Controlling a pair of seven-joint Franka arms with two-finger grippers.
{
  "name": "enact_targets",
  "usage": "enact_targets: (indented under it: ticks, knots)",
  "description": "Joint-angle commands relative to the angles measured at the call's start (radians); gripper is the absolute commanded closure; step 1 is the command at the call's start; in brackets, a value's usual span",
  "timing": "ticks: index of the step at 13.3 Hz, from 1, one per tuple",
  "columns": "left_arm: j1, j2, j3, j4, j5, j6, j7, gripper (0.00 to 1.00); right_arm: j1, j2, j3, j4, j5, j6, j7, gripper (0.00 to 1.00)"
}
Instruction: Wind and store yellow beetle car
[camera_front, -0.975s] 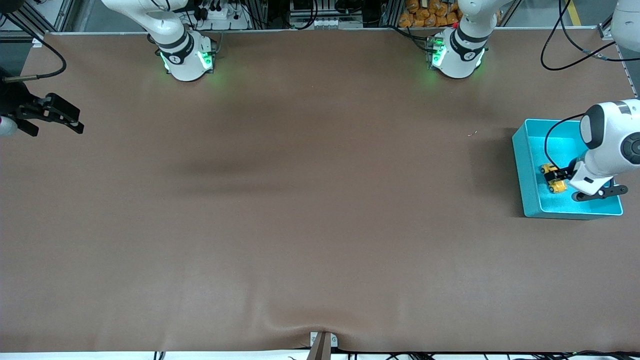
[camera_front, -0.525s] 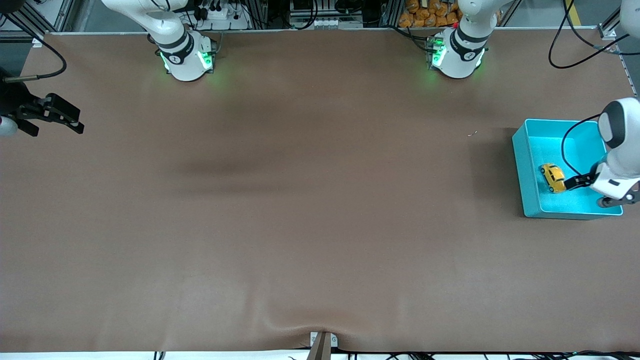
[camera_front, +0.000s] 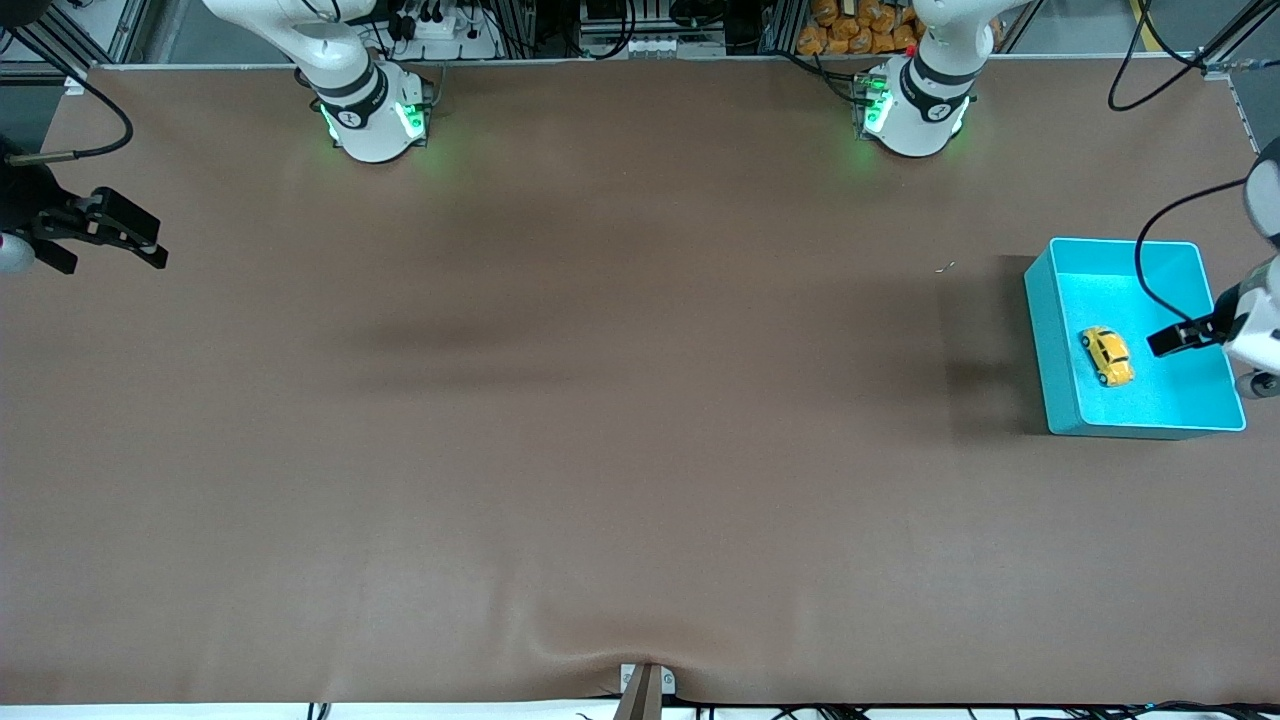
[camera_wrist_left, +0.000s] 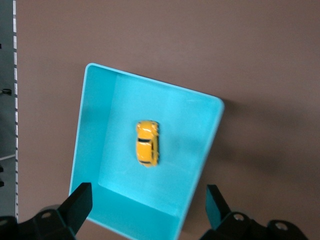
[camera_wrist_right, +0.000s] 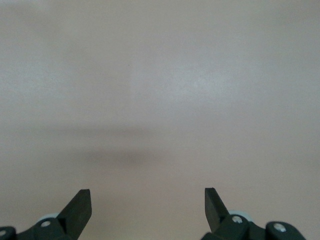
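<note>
The yellow beetle car (camera_front: 1106, 356) lies on its wheels on the floor of the teal bin (camera_front: 1045, 340), free of any gripper. It also shows in the left wrist view (camera_wrist_left: 147, 143), inside the bin (camera_wrist_left: 200, 165). My left gripper (camera_front: 1170, 340) is open and empty, raised over the bin's side toward the left arm's end of the table; in its wrist view (camera_wrist_left: 148, 192) the car lies well ahead of the fingertips. My right gripper (camera_front: 110, 235) is open and empty, waiting above the bare table at the right arm's end, as its wrist view (camera_wrist_right: 147, 195) also shows.
The brown table cover (camera_front: 620, 400) spreads between the two arm bases (camera_front: 375, 120) (camera_front: 915, 115). The bin stands near the table's edge at the left arm's end. A black cable (camera_front: 1150, 270) hangs over the bin.
My left gripper has let go of the car, opened, and drawn up and away toward the left arm's end of the table. The car stays in the bin. The right arm has not moved.
</note>
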Motion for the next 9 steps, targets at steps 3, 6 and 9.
enact_targets:
  ticks: [3,6,9]
  knots:
    - [-0.044,-0.056,-0.078,0.159,-0.144,-0.187,0.003,0.0,0.016,0.002,-0.011,0.0,0.002,0.006,0.002,0.0]
    - [-0.12,-0.11,-0.075,0.179,-0.218,-0.207,-0.01,0.0,0.016,0.002,-0.011,0.0,0.002,0.006,0.002,0.0]
    - [-0.215,-0.131,-0.062,0.188,-0.212,-0.269,-0.027,0.0,0.016,0.002,-0.011,0.0,0.002,0.006,0.002,0.0]
